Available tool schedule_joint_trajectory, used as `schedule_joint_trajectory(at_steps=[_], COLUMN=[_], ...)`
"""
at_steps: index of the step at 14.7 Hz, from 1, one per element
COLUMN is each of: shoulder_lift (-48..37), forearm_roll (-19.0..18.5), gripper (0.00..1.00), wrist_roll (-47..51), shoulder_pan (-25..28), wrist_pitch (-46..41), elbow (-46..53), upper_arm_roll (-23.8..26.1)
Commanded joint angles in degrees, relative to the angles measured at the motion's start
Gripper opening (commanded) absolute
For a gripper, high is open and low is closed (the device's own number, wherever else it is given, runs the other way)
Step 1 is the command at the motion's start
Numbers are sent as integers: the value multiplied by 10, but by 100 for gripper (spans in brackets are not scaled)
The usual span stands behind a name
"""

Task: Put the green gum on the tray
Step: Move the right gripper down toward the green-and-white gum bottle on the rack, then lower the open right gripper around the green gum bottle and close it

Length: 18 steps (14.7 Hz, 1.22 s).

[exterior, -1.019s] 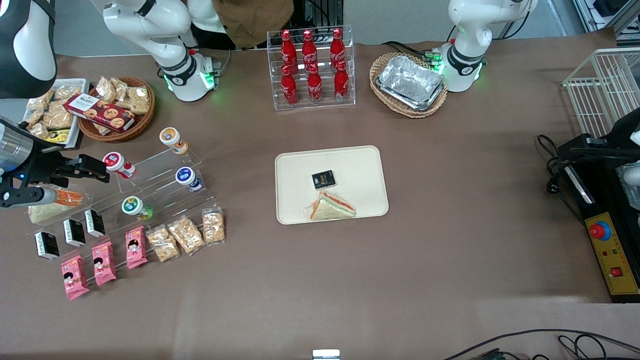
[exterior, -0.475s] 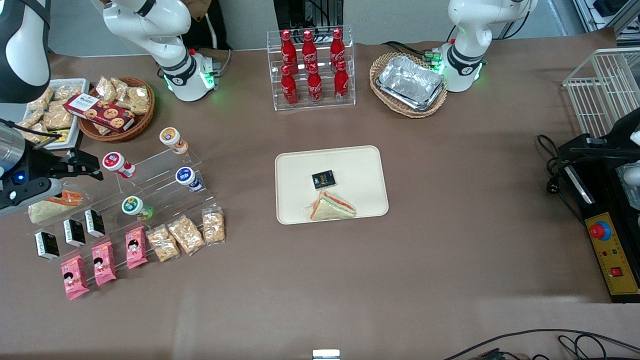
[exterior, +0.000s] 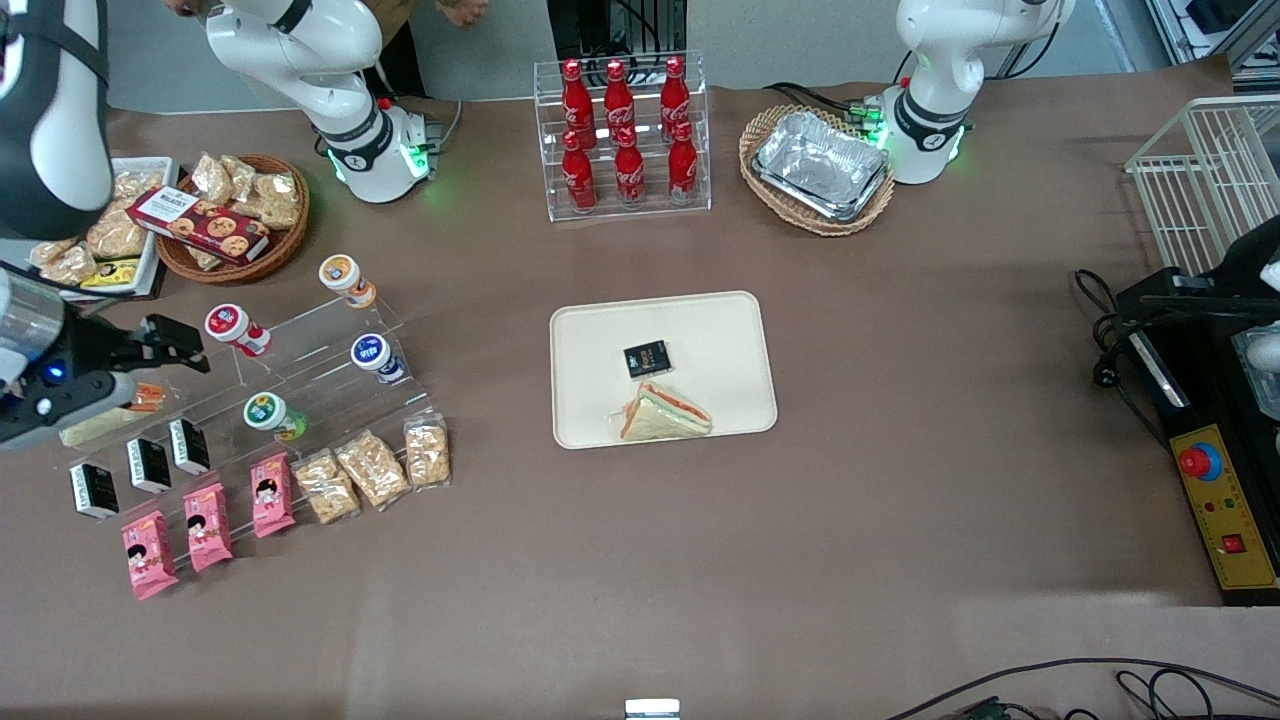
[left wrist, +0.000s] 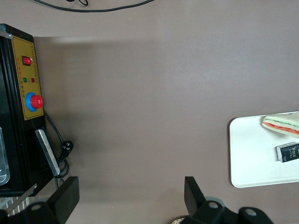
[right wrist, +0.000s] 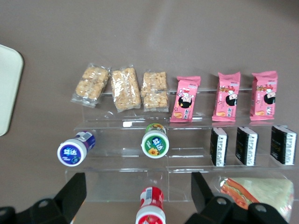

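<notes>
The green gum (exterior: 268, 413) is a small bottle with a white lid and a green-yellow label, lying on the clear acrylic step stand (exterior: 330, 375). It also shows in the right wrist view (right wrist: 155, 142). The cream-beige tray (exterior: 600, 400) lies mid-table with a sandwich (exterior: 664, 412) and a small black packet (exterior: 647, 359) on it. Its corner shows in the right wrist view (right wrist: 7, 93). My right gripper (exterior: 185, 345) is open and empty, hovering beside the red-banded bottle (exterior: 236, 329), farther from the front camera than the green gum. In its own view the gripper (right wrist: 138, 191) spans the red-banded bottle (right wrist: 151, 212).
On the stand are also a blue-banded bottle (exterior: 376, 357), an orange bottle (exterior: 346, 278), black packets (exterior: 148, 463), pink packets (exterior: 205, 525) and cracker bags (exterior: 372, 468). A wrapped sandwich (exterior: 100, 420) lies under the gripper. A snack basket (exterior: 232, 218), a cola rack (exterior: 622, 135) and a foil-tray basket (exterior: 818, 165) stand farther back.
My right gripper has shifted slightly toward the working arm's end of the table and stays open. The bottles and tray have not moved.
</notes>
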Motion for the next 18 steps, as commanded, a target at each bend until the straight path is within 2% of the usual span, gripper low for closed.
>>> schedule_joint_trajectory(at_steps=[1,7,16,18], shoulder_lift=[-62,-90,-71,-63], forearm_roll=[-6,-6,-7,-7], gripper=[100,100,100,100], wrist_roll=[-8,-9,-41,-42], shoulder_pan=[0,1,-1,3], wrist_pitch=[104,252,399,406], elbow=[-143,-289,-376,-378], upper_arm_roll=[-3,-10,-31,-39])
